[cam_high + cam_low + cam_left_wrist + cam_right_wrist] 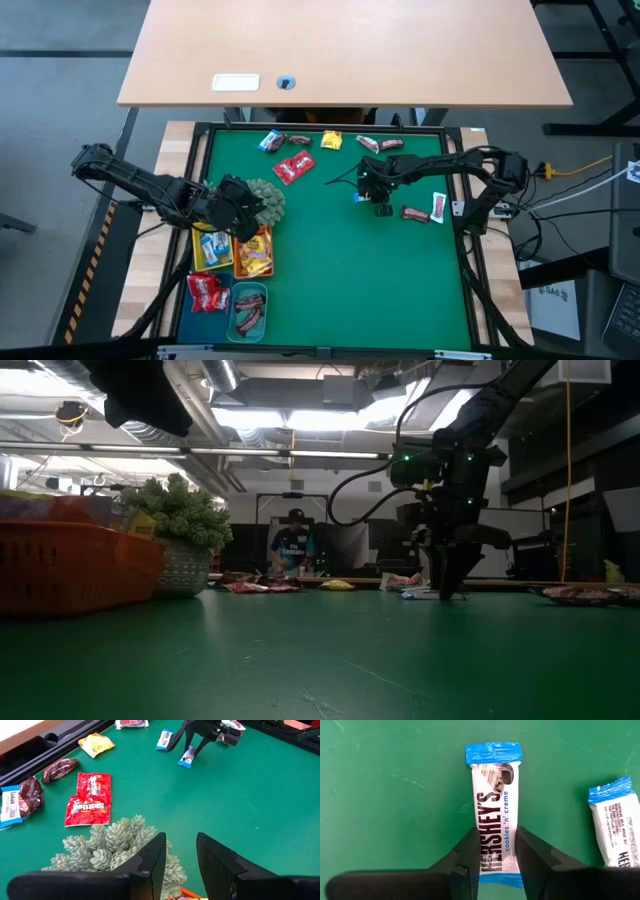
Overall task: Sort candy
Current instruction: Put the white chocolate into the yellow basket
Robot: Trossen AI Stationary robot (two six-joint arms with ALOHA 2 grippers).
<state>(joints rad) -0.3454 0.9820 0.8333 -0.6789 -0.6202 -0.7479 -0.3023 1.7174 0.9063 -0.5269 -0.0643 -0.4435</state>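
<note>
Surface: you see a green mat point(340, 260).
Right gripper point(495, 862): closing on a blue-white bar point(495, 810).
Left gripper point(180, 857): parted above the plant ball point(117, 847).

The green table mat point(350, 270) is lying inside a dark frame, and a grey-green spiky plant ball point(266, 199) is sitting near its left edge. Just below the plant, a yellow tray point(197, 262) and an orange tray point(239, 268) are resting side by side. Further below, a blue tray point(184, 318) and a teal tray point(248, 330) are sitting together. Above the mat, a wooden desk point(400, 50) is standing, carrying a white card point(235, 83).
</note>
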